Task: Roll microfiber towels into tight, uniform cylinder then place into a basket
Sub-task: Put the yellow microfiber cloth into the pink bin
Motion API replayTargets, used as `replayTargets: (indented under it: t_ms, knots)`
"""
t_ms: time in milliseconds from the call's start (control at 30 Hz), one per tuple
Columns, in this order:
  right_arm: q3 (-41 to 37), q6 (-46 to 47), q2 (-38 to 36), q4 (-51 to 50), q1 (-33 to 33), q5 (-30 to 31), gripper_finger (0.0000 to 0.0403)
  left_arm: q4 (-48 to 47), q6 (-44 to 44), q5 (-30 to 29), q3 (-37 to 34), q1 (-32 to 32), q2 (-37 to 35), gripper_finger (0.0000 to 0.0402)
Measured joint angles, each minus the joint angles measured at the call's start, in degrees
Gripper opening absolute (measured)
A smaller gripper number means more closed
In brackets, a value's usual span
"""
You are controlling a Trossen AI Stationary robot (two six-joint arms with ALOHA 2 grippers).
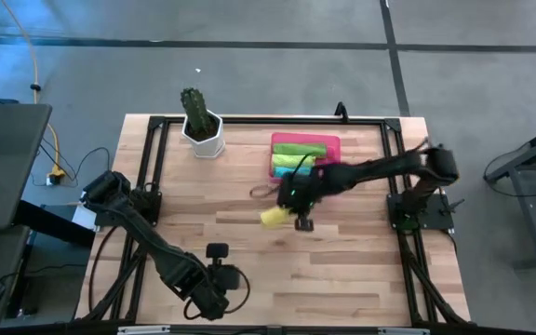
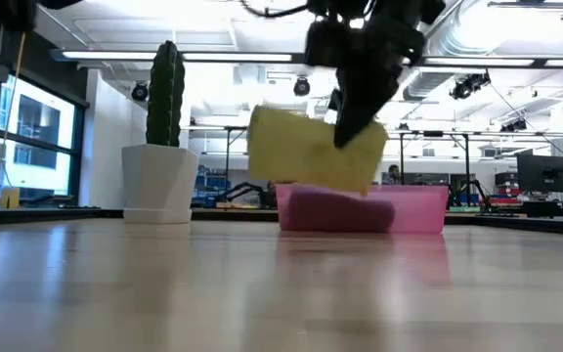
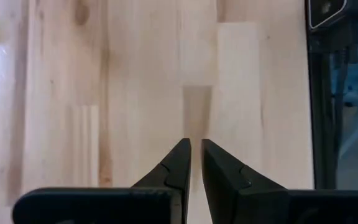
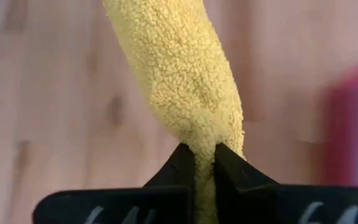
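My right gripper (image 1: pixel 291 207) is shut on a rolled yellow towel (image 1: pixel 274 216) near the table's middle, just in front of the pink basket (image 1: pixel 331 142). The roll hangs in the air in the low view (image 2: pixel 311 147) and shows up close in the right wrist view (image 4: pixel 185 81). The basket holds a darker green roll (image 1: pixel 301 149), a teal blue roll (image 1: pixel 285 171) and a lime green one between them. My left gripper (image 3: pixel 196 152) is shut and empty over bare wood at the table's near left (image 1: pixel 226 279). My right gripper pinches one end of the rolled yellow towel (image 4: pixel 204 149) between its two fingers. The fingers come from above, slanting down from the table's right side (image 2: pixel 355 117). The roll is lifted clear of the table, roughly level, and reaches out past the fingertips toward the table's left.
A white hexagonal pot with a cactus (image 1: pixel 201 126) stands at the far left of the table. A black frame (image 1: pixel 249 119) runs round the table's edge. Bare wood lies between the two arms.
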Motion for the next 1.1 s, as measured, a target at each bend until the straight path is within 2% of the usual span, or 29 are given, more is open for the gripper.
replayTargets:
  t_ms: [167, 267, 367, 467, 733, 900, 1100]
  knots:
    - [0.0, -0.3, -8.0, -2.4, -4.8, 8.4, 0.0001, -2.0, 2.6, 0.0, 0.0, 1.2, 0.0, 0.0030]
    - [0.1, -1.5, -11.7, -3.0, -7.9, 16.0, 0.0001, -3.1, 4.2, 0.0, 0.0, 2.0, 0.0, 0.0030]
    - [0.2, -4.5, -13.0, -3.5, -11.0, 22.9, 0.0001, -4.1, 5.9, 0.0, 0.0, 2.7, 0.0, 0.0030]
    - [0.2, -7.1, -12.4, -3.1, -14.5, 26.0, 0.0001, -4.7, 7.0, -0.1, 0.0, 3.5, 0.0, 0.0030]
    - [0.2, -12.1, -4.7, -1.2, -24.1, 25.0, 0.0001, -5.3, 9.5, -0.1, 0.0, 4.5, 0.0, 0.0030]
    - [0.2, -11.6, -0.5, -0.2, -28.2, 17.4, 0.0000, -6.2, 9.2, -0.1, 0.0, 4.4, 0.0, 0.0030]
    - [0.2, -11.0, 2.3, 0.8, -28.8, 8.7, 0.0000, -7.0, 8.9, -0.1, 0.0, 4.4, 0.0, 0.0030]
